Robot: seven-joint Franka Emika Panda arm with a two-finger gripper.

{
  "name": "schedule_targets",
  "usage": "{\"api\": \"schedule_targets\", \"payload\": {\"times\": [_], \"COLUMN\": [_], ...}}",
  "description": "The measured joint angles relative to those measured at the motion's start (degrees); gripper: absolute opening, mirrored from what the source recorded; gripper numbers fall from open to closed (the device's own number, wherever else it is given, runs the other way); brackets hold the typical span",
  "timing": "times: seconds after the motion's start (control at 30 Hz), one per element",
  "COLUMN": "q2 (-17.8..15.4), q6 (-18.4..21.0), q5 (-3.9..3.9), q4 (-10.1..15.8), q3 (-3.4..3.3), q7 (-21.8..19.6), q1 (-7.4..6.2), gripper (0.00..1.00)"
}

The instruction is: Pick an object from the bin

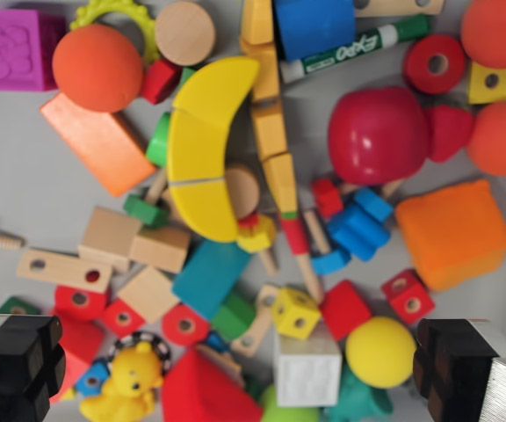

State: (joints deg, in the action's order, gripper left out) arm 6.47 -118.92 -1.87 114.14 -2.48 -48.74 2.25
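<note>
The bin (7, 176) has a pale grey floor, and toys are heaped over nearly all of it. Going by size, the biggest piece is one yellow wooden banana (202, 145), cut across into three pieces, lying near the middle. Just right of it sits one glossy red apple (378, 134), and toward the bin's right edge one orange foam cube (453, 230).

I count three orange balls: one (97, 67) near the top left, one (497, 28) in the top right corner, one (502, 137) at the right edge below it. One orange rectangular block (97, 141) lies tilted under the first ball. One purple embossed block (11, 48) fills the top left corner, and one blue block (314, 25) touches the top edge. One teal block (209, 277) lies below the banana.

There is one yellow ball (380, 350) near the bottom edge, one white cube (307, 369) touching it on its left, and one yellow bear figure (130, 382) further left. One green Expo marker (358, 46) slants along the top. A red ring (435, 63) lies beside its cap. Small red drilled cubes are scattered along the bottom; I make out at least four, though the clutter blurs the count.

The gripper (253, 369) hangs above the bottom edge. Its two black fingers (20, 360) sit in the lower corners of the wrist view, spread wide apart. Nothing is held between them and they touch no toy; the bear, white cube and yellow ball lie in the gap below.
</note>
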Motion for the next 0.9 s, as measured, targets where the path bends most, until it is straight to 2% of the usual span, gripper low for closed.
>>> {"api": "schedule_targets", "payload": {"times": [0.57,0.9], "q2": [0.0,0.4], "q6": [0.0,-0.5], "q5": [0.00,0.02], "q4": [0.0,0.2], "q3": [0.02,0.34], "q7": [-0.1,-1.7], "q1": [-0.01,-0.42], "gripper": [1.00,1.00]}}
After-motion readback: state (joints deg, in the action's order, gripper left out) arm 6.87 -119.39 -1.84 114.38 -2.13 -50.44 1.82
